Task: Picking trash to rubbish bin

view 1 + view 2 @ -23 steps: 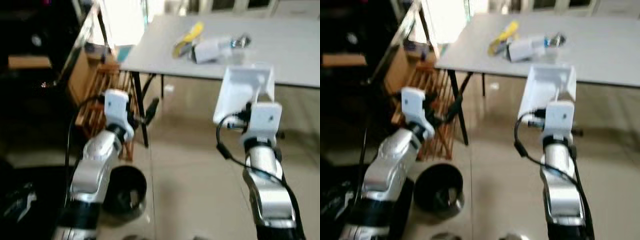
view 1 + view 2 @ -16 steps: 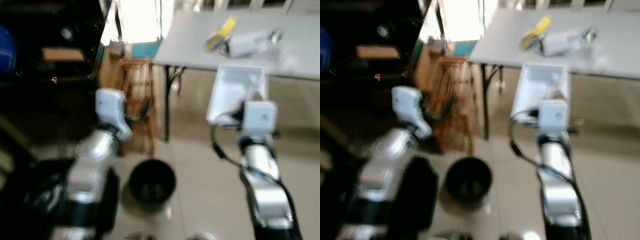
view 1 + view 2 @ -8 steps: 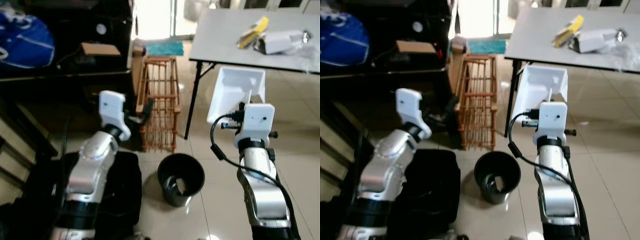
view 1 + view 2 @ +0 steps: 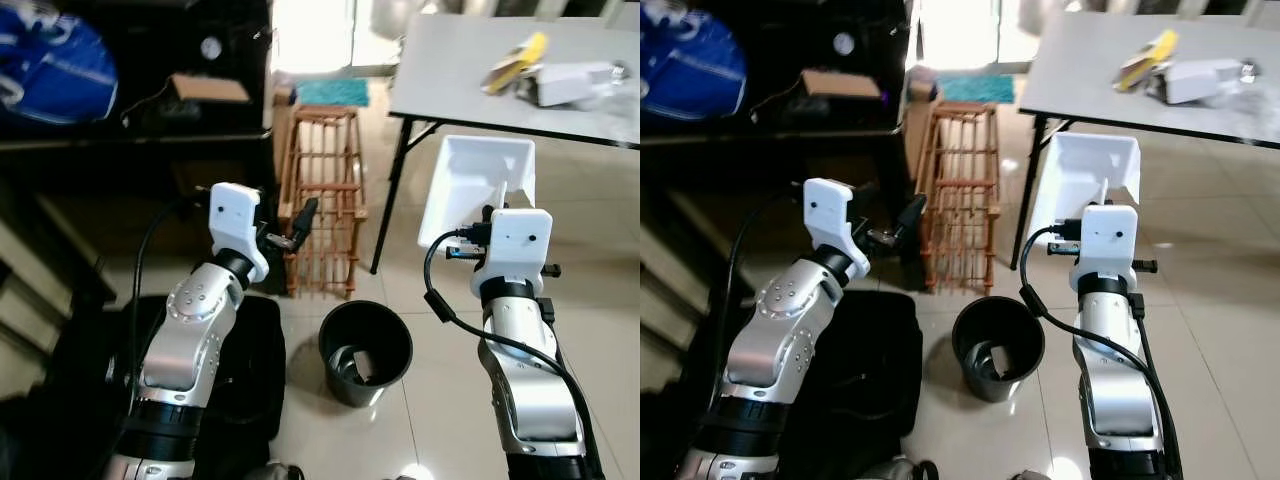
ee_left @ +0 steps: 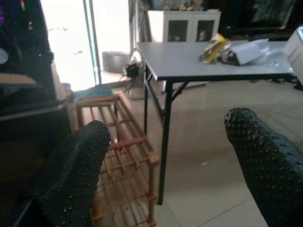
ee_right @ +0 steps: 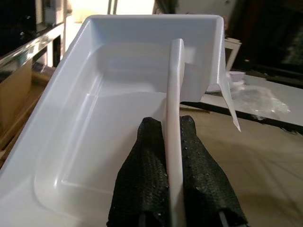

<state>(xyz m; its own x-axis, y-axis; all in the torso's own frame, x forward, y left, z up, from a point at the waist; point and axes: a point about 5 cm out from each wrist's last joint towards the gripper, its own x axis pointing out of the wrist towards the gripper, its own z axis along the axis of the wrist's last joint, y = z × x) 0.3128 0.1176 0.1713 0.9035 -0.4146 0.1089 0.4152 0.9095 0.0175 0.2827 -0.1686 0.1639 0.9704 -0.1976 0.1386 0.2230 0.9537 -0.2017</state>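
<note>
Two end effectors raised: right end effector (image 6: 176, 208) pinched on white dustpan (image 4: 478, 190) handle, pan held up beyond and right of black rubbish bin (image 4: 365, 352) on floor, nearer than empty, wide-open left end effector (image 5: 165, 165); trash (image 4: 560, 78) on counter (image 4: 450, 70).

One bin (image 4: 365, 352), one tray (image 4: 474, 190) (perhaps)

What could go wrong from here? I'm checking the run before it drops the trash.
The right claw pinches only one thin wall of the white tray. The tray sticks up and forward, so it might twist or slip. The tray hangs near the table edge and might knock it when the robot turns. The black bin sits between the arms; a tip from this height could miss it.
</note>
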